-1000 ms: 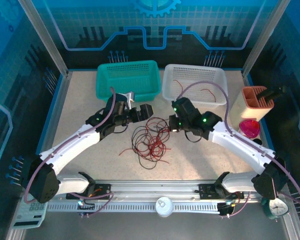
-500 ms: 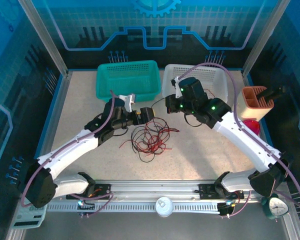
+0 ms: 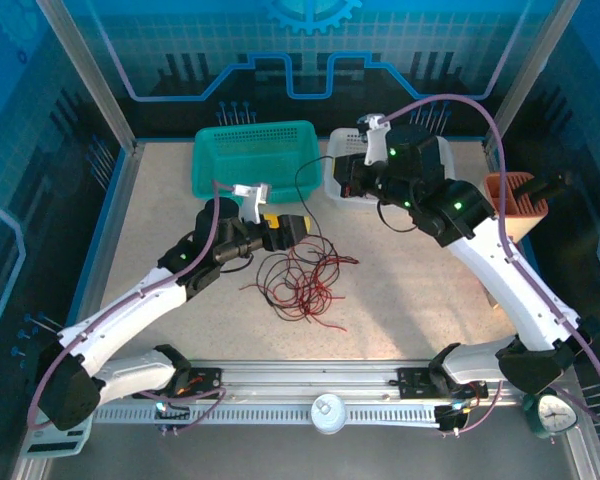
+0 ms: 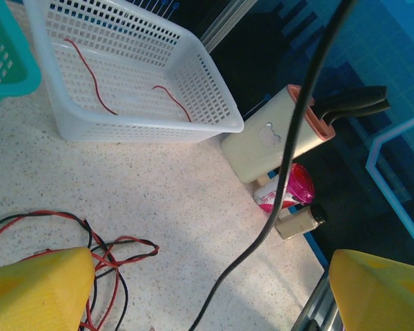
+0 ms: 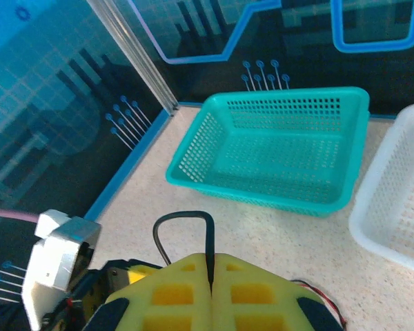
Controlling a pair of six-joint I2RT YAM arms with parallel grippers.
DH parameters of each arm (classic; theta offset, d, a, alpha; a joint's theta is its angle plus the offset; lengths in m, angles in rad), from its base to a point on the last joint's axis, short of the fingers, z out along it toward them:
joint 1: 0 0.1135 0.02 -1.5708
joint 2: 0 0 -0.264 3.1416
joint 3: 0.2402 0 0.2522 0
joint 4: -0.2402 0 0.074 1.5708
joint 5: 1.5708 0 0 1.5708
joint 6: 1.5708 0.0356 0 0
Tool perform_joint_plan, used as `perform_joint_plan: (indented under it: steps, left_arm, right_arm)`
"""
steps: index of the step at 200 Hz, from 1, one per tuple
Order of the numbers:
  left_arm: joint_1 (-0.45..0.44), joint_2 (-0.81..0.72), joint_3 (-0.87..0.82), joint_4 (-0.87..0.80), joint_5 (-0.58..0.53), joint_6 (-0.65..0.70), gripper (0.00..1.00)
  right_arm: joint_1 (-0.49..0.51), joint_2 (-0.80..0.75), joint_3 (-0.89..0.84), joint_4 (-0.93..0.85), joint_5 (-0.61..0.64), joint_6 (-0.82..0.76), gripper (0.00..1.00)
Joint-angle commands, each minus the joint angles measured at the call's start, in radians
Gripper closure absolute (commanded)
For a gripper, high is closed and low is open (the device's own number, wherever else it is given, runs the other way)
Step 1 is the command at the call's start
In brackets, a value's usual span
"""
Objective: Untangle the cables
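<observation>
A tangle of thin red and black cables (image 3: 300, 283) lies on the speckled surface (image 3: 410, 290), just beside the left tool (image 4: 207, 289), whose yellow fingers stand wide apart and hold nothing. One thin black cable (image 4: 290, 172) rises from the tangle between those fingers, up and rightward to the right tool (image 5: 210, 276), which is clamped shut on it. The left arm is nearer the tangle.

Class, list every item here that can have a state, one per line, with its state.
left pincer, open
right pincer, shut on black cable
black cable, hanging from right pincer down toward the tangle
tangle of red and black cables, knotted together
teal basket, empty
white basket, holds two red cables
</observation>
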Motion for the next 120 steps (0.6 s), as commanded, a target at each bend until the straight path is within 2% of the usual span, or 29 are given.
perform_joint_plan:
  steps: [1,98,120]
  left_arm:
    - [-0.010,-0.013,0.043,0.030,0.014,0.038,0.12]
    - [-0.044,0.089,0.139,0.079,0.025,0.049,0.19]
    - [-0.052,0.123,0.172,0.085,0.030,0.051,0.24]
  right_arm:
    - [-0.019,0.003,0.035,0.025,-0.051,-0.017,1.00]
    - [-0.046,0.012,0.135,0.071,-0.174,0.022,1.00]
    - [-0.049,0.014,0.149,0.077,-0.182,0.030,1.00]
